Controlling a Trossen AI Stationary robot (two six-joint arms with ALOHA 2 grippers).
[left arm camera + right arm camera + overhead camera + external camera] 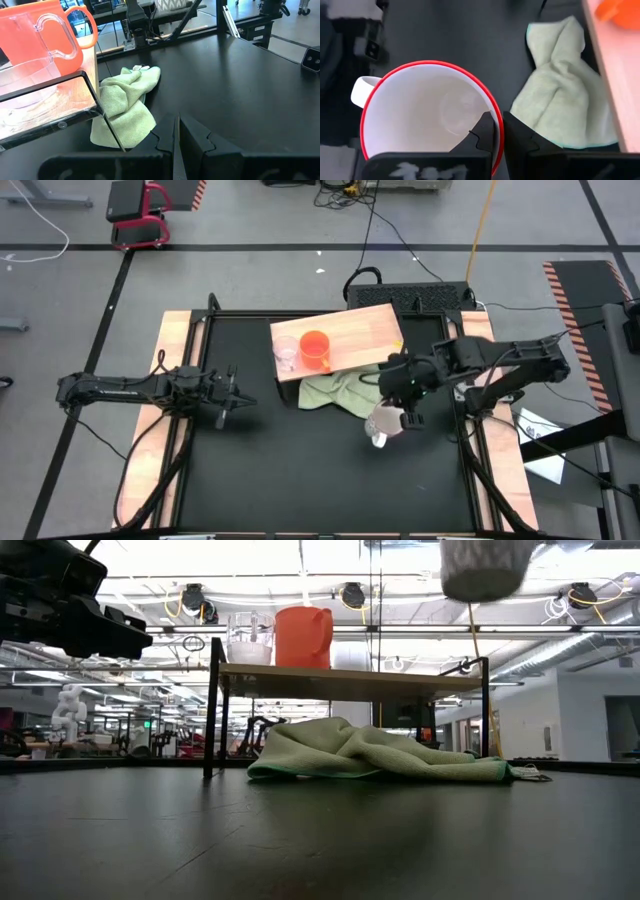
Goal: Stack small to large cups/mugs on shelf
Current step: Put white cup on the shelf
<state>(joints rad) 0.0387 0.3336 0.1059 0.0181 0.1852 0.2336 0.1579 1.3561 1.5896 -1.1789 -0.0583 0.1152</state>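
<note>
On the tan shelf [355, 332], toward its left end, the orange mug [314, 348] and the clear glass cup [287, 353] stand side by side; the low view shows the orange mug [303, 637] and the glass cup [250, 640] on the raised board [350, 681]. My right gripper [498, 131] is shut on the white, red-rimmed mug [427, 115], held in the air in front of the shelf's right part [383, 423]. My left gripper [177, 135] hovers shut at the table's left, holding nothing. My right gripper pinches the white mug's wall at the rim [496, 111], on the side away from the handle [362, 91], one finger [482, 131] inside the mug and one outside. The fingers slant down from above. The mug [485, 565] hangs mouth up, clear of the table and higher than the shelf top.
A crumpled green cloth [335, 390] lies on the black table under and in front of the shelf, between its dark legs [214, 710]. Open black tabletop [300, 470] stretches toward the near edge.
</note>
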